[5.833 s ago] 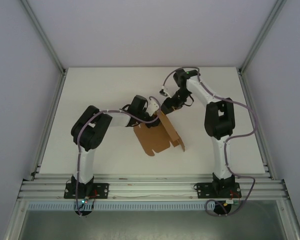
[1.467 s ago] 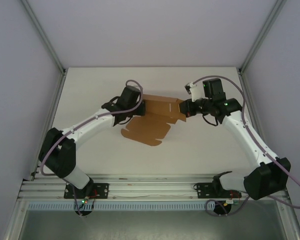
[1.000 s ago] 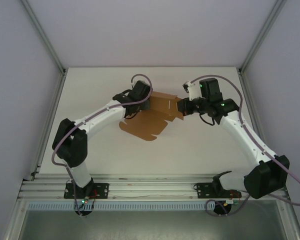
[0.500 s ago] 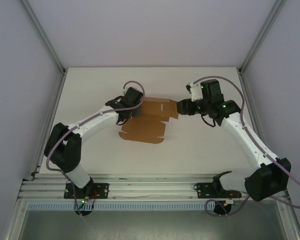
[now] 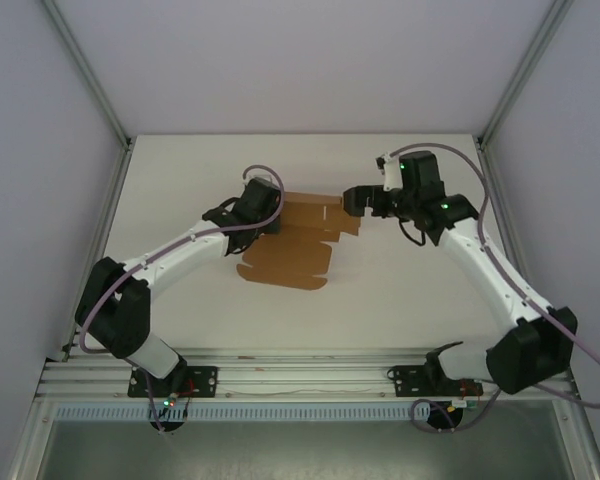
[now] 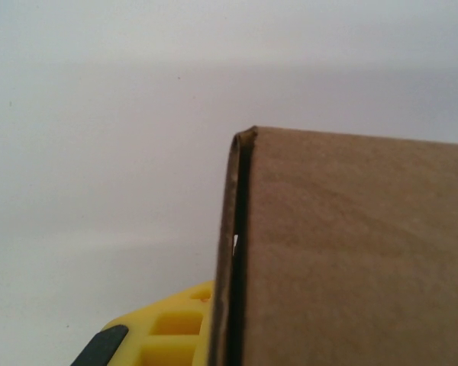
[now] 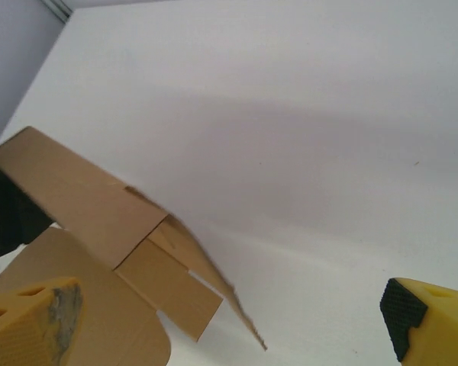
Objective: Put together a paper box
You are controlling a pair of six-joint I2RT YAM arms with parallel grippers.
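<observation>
The box is a part-folded brown cardboard blank held in the air about mid-table, a bit toward the far side, right between the two grippers. Its near half hangs clear of the table with rounded flaps pointing at the arm bases. The far strip with the slots is creased up from the near half, and from the right wrist cam that strip clearly tilts up, with a smaller flap hanging off its end.

The left gripper is at the left end of the box, jaws pinched closed on the cardboard edge. In its own cam the cardboard runs right up to the lens and covers the lower right of the shot, with one yellow finger poking out beside it at the bottom. From the top, that wrist also hides the left end of the sheet, so I can't see exactly where it's pinching.

The right gripper hangs at the right end of the raised strip, jaws spread wide with nothing between them. In its cam the two yellow fingers sit way out at either bottom corner. Can't tell from the top cam whether it's touching the strip or just next to it.

Other stuff: purple cables loop over both arms, there's an aluminium rail along the near edge where the bases bolt on, and pale walls box in the table
</observation>
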